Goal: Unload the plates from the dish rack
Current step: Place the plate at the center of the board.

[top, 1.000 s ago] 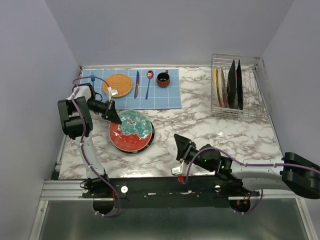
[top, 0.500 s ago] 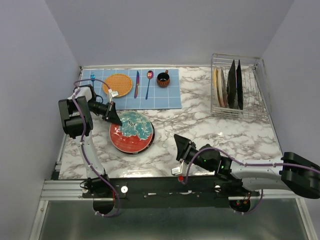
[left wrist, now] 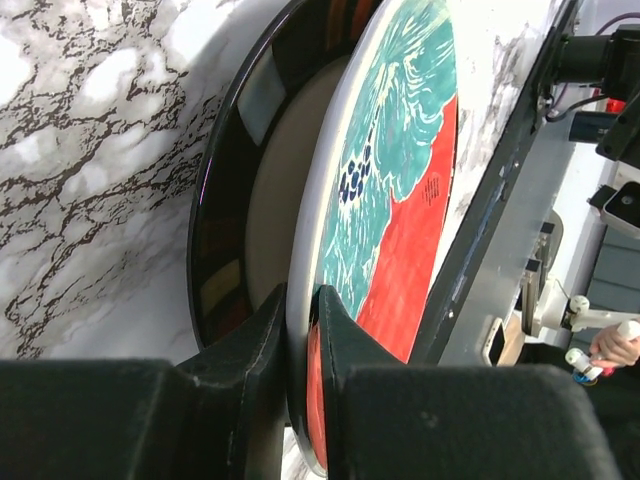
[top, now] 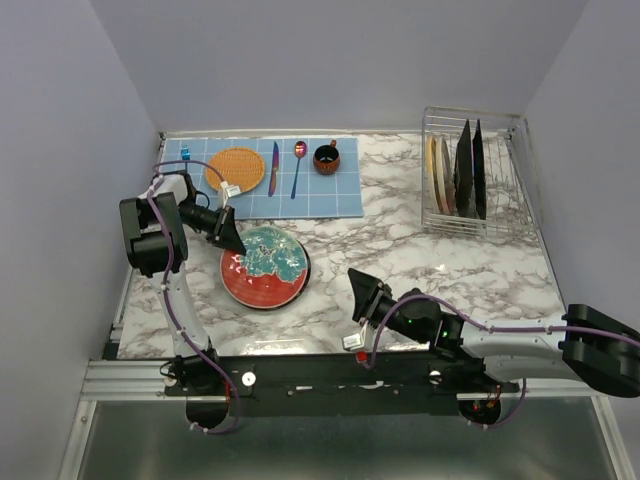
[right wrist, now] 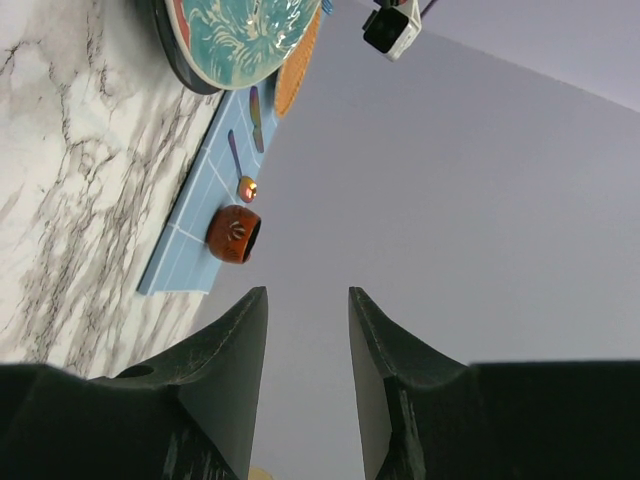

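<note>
So far we have two plates out of the dish rack (top: 515, 170): the red plate (top: 262, 264) lies on the black-rimmed plate (left wrist: 262, 215) on the desk (top: 420, 260), left of centre, just near of the blue mat (top: 330, 195). Several more plates (top: 458, 175) stand on edge in the rack at the far right, some pale, some dark, so most of the job remains. Our left hand (top: 230, 238) straddles the red plate's left rim. We cannot tell whether it pinches or merely brackets it. Our right hand (right wrist: 307, 295) hangs released and empty. The red plate is round and glossy, with a mottled teal far half.
</note>
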You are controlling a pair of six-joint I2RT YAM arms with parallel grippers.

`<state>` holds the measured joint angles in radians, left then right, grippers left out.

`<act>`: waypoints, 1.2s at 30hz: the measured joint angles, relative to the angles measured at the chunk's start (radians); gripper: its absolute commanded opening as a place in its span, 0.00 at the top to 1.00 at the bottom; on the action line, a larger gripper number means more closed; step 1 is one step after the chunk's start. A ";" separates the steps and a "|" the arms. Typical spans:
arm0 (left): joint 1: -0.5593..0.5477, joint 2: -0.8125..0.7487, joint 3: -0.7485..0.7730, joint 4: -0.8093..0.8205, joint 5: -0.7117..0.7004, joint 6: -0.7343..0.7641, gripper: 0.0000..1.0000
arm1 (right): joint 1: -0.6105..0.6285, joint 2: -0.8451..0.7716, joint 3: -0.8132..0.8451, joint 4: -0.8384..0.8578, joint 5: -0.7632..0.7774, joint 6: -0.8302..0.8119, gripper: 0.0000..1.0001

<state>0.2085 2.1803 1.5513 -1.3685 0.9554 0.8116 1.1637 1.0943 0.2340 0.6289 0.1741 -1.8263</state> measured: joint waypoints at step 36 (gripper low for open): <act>-0.100 -0.152 -0.074 0.179 -0.214 -0.199 0.66 | 0.000 -0.001 0.000 0.000 0.000 0.000 0.56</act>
<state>0.1089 2.0281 1.4776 -1.1900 0.7410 0.6125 1.1637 1.0931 0.2340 0.6285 0.1738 -1.8259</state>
